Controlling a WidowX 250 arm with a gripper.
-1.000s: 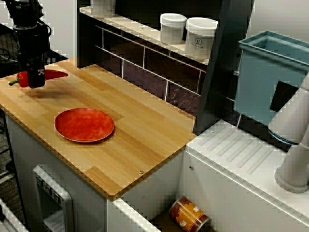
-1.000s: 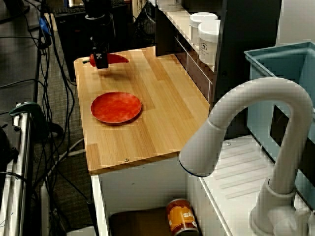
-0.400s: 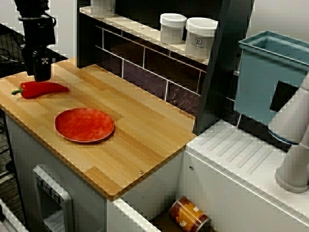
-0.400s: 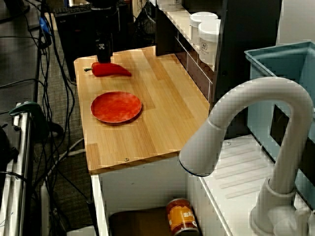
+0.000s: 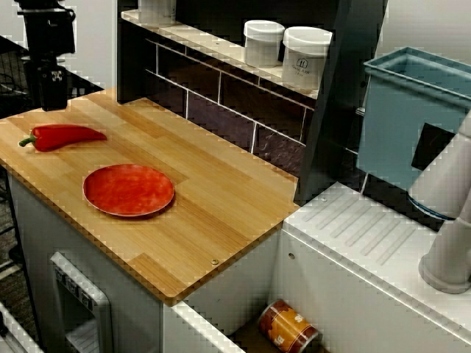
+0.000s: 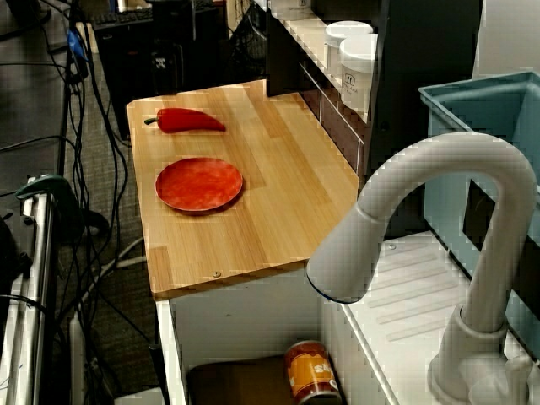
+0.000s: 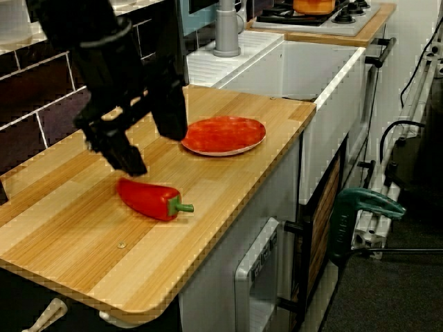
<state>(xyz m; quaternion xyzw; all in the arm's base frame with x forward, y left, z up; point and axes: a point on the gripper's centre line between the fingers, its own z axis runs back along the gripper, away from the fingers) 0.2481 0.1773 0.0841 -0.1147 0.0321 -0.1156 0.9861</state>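
Note:
A red pepper (image 5: 62,136) (image 6: 190,121) (image 7: 149,198) with a green stem lies on its side on the wooden counter (image 5: 221,198), near the far left corner. My black gripper (image 5: 51,103) (image 6: 164,72) (image 7: 152,145) hangs just above and behind the pepper, apart from it. In the view from the counter's end its two fingers stand spread, open and holding nothing. A flat red plate (image 5: 129,190) (image 6: 199,183) (image 7: 225,133) rests on the counter a short way from the pepper, towards the sink side.
Two white jars (image 5: 263,43) (image 5: 305,57) stand on the shelf above the tiled back wall. A blue bin (image 5: 412,118), a white drainboard (image 5: 368,235) and a white faucet (image 6: 422,253) are at the right. An orange can (image 5: 288,327) lies below the counter. Cables (image 6: 93,126) hang beyond its left edge.
A second ago the gripper was shut on the pepper above the counter. It has let go and risen, and the pepper now lies on the wood.

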